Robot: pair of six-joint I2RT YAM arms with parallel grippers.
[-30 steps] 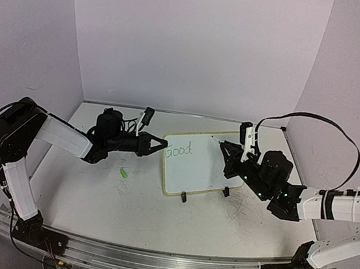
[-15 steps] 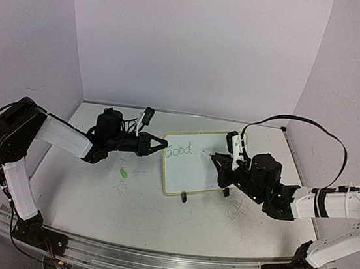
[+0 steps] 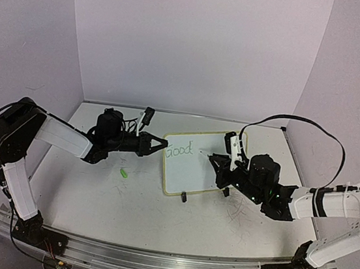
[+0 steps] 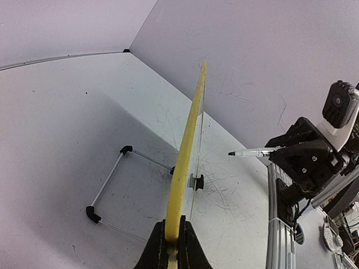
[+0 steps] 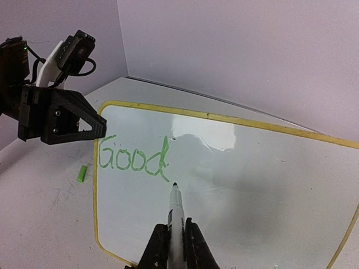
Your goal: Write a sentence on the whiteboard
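Note:
The whiteboard (image 3: 191,174), white with a pale yellow rim, stands tilted at mid-table. It carries green lettering (image 3: 179,151) reading "Good" near its top left, also clear in the right wrist view (image 5: 132,158). My left gripper (image 3: 160,144) is shut on the board's left rim (image 4: 188,140), its jaws pinching the yellow edge (image 4: 173,227). My right gripper (image 3: 220,163) is shut on a white marker (image 5: 175,210). The marker's dark tip points at the board just right of and below the "d". In the left wrist view the marker (image 4: 249,151) sits slightly off the board's face.
A small green marker cap (image 3: 123,173) lies on the table left of the board. Two black clip feet (image 3: 184,197) hold the board's lower edge, and a wire stand (image 4: 106,185) props it from behind. Walls close the back and both sides.
My right gripper has moved a little down and left with the marker, still over the board near the "d". The left arm and the board have not moved.

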